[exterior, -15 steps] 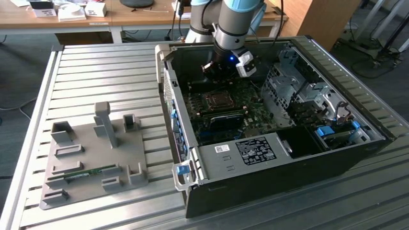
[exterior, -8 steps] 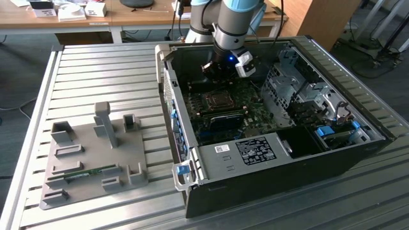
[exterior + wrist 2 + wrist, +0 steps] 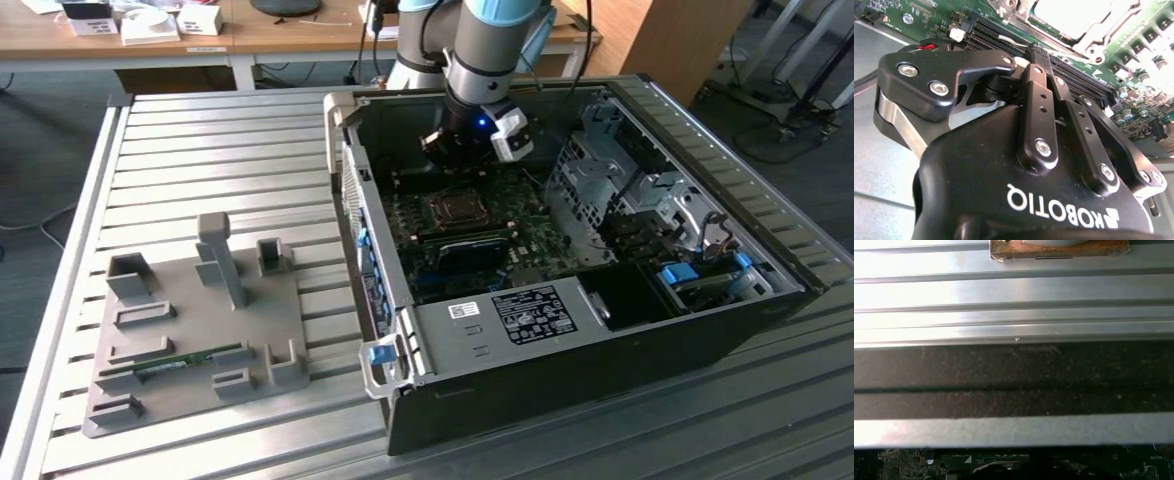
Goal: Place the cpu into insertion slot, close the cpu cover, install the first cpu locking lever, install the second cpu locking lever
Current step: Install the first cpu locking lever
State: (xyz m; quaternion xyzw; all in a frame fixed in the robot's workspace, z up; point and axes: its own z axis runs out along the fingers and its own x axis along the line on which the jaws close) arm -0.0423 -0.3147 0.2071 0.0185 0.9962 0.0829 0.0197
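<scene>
Gripper (image 3: 458, 160): one unit, black, hanging inside the open computer case (image 3: 694, 340) over the far end of the green circuit board (image 3: 527, 240), close to the case's back wall. Fingers (image 3: 1040, 85) are pressing together at their tips in the second wrist view; nothing is showing between them (clenched, empty so far as can be seen).

Insertion slot (image 3: 458, 208): square socket with silver rim, sitting in the board just beside and below the gripper, on the side toward the case's front edge. In the second wrist view it (image 3: 1074, 17) is lying just past the fingertips, across the long black memory slots (image 3: 1054, 57), which are running crosswise between fingers and socket.

Cpu (image 3: 1071, 15): pale, glaring square face, appearing to sit already within the socket (judgement only; too bright to confirm seating).

Cpu cover (image 3: 1089, 42): silver frame edging the socket; whether it is lying shut or standing raised cannot be told.

Grey fixture plate (image 3: 187, 350): resting well apart on the slatted table (image 3: 200, 140), toward its near corner at the exterior view's left.
</scene>
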